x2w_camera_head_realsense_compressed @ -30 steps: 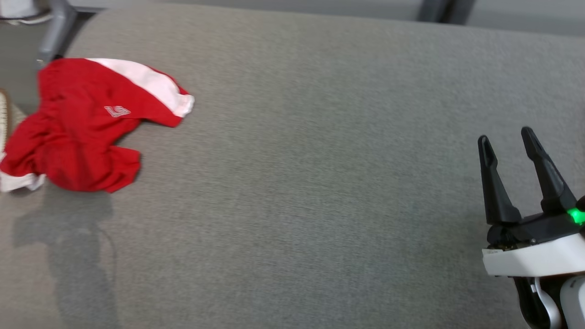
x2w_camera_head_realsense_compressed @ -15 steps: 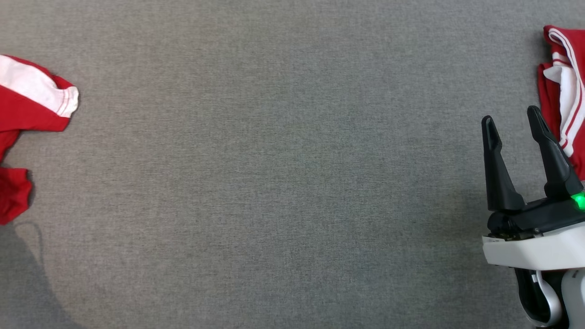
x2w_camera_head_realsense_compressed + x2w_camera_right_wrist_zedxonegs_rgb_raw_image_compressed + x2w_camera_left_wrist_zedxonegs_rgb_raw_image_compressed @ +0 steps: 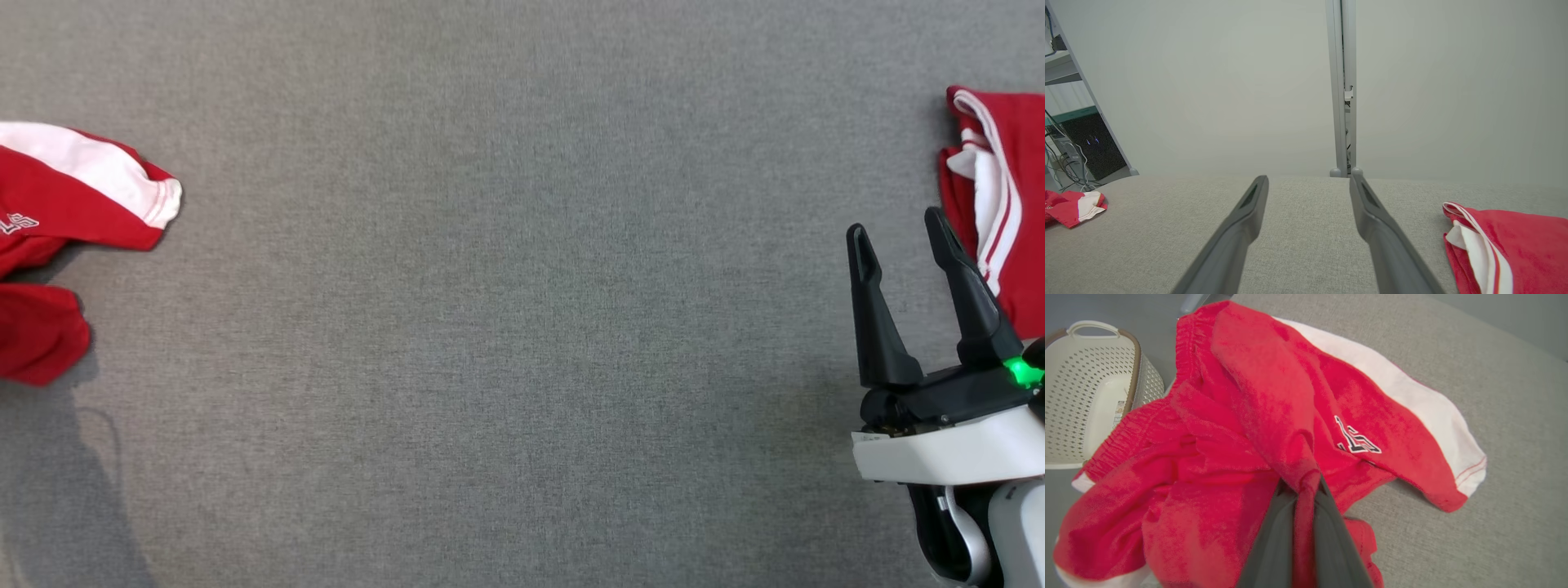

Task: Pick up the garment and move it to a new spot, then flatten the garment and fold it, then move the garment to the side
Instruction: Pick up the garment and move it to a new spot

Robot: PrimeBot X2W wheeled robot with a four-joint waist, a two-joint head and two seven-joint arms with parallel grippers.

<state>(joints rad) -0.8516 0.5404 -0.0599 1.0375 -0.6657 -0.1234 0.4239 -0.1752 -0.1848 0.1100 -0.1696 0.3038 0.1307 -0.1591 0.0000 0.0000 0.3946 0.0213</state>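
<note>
The garment (image 3: 1274,396) is a pair of red shorts with a white side stripe and a small logo, lying crumpled on the grey cushion. It lies at the left edge of the head view, garment (image 3: 73,212), and far left in the right wrist view, garment (image 3: 1069,206). My left gripper (image 3: 1303,484) is shut on a raised fold of its red cloth, pinched between the dark fingers (image 3: 1274,539). My right gripper (image 3: 894,233) hovers open at the lower right with nothing between its fingers.
A second red and white garment (image 3: 1000,196) lies folded at the right edge, just beyond my right gripper, also garment (image 3: 1515,245). A white perforated basket (image 3: 1090,388) stands beside the cushion past the shorts. A grey post (image 3: 1342,85) rises behind the cushion.
The head camera has swung to the right, so the shorts slid to the left edge and the folded garment came into view. My left gripper has shut. The right gripper stays open.
</note>
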